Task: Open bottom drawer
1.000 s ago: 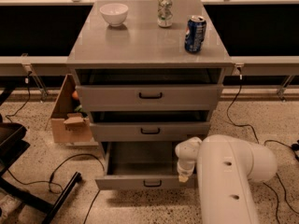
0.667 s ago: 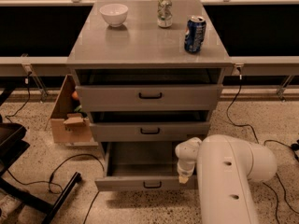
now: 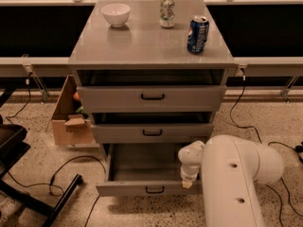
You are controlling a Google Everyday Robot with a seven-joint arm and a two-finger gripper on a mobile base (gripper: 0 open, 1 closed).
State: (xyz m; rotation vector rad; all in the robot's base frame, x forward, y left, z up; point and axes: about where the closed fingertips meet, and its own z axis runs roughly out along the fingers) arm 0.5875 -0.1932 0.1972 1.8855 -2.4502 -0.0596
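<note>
**While the gripper (image 3: 187, 183) hangs at its front, the bottom drawer (image 3: 123, 189) stands open**

Whether the gripper is parted or closed cannot be told (too little shows). Just below it is the drawer front's right end; left, the small black handle (image 3: 154, 189); behind, the grey tray (image 3: 142, 162), pulled well out. Opening is not done yet; the drawer is still being pulled further.

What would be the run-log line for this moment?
task: open bottom drawer | bottom drawer: pulled out, tray visible | gripper: at drawer front's right end | on top: bowl, blue can
</note>
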